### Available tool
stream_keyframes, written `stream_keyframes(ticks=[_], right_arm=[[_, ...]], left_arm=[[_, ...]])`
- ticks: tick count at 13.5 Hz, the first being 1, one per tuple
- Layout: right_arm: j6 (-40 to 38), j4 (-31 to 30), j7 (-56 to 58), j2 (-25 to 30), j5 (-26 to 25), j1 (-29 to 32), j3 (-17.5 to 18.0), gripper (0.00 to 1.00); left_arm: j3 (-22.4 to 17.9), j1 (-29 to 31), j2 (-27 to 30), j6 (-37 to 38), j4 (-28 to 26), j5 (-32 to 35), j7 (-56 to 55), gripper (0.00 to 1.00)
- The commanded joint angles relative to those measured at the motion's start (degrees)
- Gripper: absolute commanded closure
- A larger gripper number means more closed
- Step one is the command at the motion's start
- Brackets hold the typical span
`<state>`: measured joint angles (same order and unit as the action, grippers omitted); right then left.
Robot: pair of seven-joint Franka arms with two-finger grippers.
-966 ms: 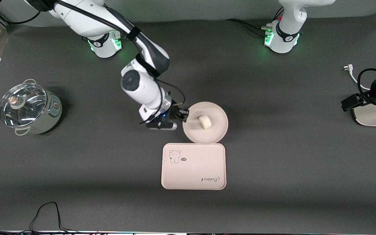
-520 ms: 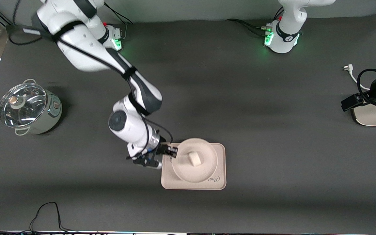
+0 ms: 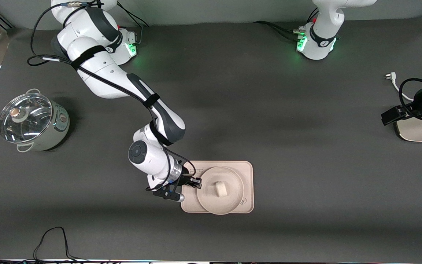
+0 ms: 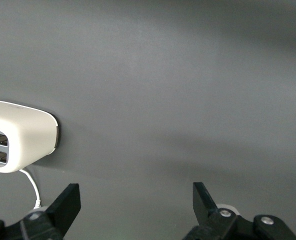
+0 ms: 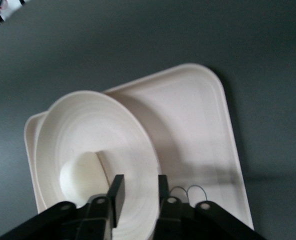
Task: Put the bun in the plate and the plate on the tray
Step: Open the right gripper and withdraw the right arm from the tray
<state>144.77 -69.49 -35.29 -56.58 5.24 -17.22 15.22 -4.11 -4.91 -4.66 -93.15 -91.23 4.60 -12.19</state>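
The round cream plate [image 3: 233, 205] is over the rectangular tray [image 3: 245, 171], covering most of its middle, and the off-white bun [image 3: 220, 189] lies in the plate's middle. My right gripper [image 3: 196, 182] is opening on the plate's rim at the side toward the right arm's end. In the right wrist view, one finger is inside the rim and one outside, with my right gripper [image 5: 139, 186] releasing the plate [image 5: 92, 125]. The plate looks tilted above the tray [image 5: 193, 115], and the bun [image 5: 80, 177] is in it. My left gripper [image 4: 135, 197] is open and empty, waiting at the left arm's end of the table.
A glass-lidded pot [image 3: 31, 123] stands at the right arm's end of the table. A white toaster [image 3: 412, 130] with a cord sits by the left gripper and also shows in the left wrist view [image 4: 17, 135].
My right gripper has carried the plate with the bun from the table, just past the tray's farther edge, toward the front camera and onto the tray. The left arm has barely moved.
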Motion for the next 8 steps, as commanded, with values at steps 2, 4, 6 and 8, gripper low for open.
stream_keyframes(ticks=[2,4,6,8], right_arm=[[-10.87,-2.47,0.57,9.61,-4.44,3.84,-0.01,0.00],[-15.64,-10.01,3.88,19.97,-4.54,7.88,0.07,0.00],[-18.36,-18.97,8.90,31.22,-4.01,11.05,-1.76,0.00],[-24.76,-25.49,11.55,41.51,-4.01,10.63,-6.58,0.00]], left_arm=[[-0.98,-1.24,0.44,-0.63,-0.79,-0.56,0.14,0.00],[-0.99,-1.24,0.53,-0.19,-0.79,-0.47,0.23,0.00],[-0.98,-1.16,0.62,-0.10,-0.79,-0.56,-0.03,0.00],[-0.98,-1.07,0.71,-0.28,-0.79,-0.64,-0.03,0.00]])
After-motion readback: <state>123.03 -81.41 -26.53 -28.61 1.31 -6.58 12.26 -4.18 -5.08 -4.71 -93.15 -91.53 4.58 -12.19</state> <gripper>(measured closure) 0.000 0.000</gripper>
